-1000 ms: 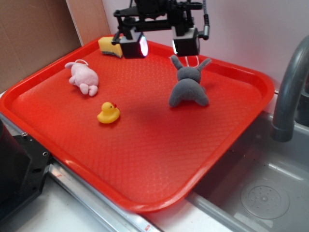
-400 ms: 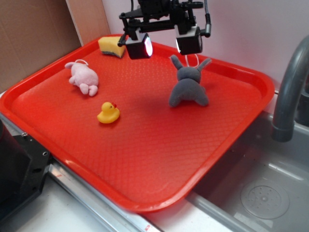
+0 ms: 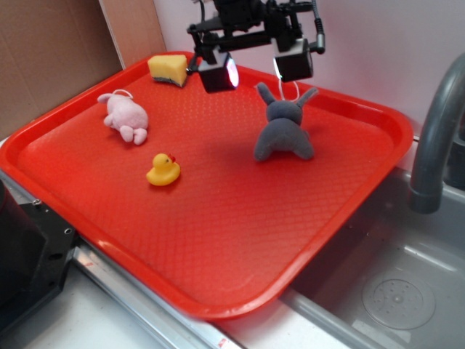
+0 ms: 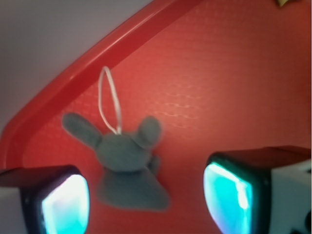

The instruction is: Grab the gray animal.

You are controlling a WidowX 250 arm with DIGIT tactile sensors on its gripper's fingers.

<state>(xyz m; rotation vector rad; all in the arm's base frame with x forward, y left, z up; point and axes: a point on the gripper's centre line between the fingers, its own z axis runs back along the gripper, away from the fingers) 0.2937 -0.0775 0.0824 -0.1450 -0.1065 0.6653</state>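
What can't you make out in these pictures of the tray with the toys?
- Gray bunny: its face is turned away in the exterior view and blurred in the wrist view.
- Gripper: the arm above is cut off by the top edge.
- Faucet: cut off by the right edge in the exterior view.

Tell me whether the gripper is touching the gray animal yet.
Apart. In the wrist view the gripper has its jaws open, and red tray shows between each jaw and the gray animal, which lies untouched between them.
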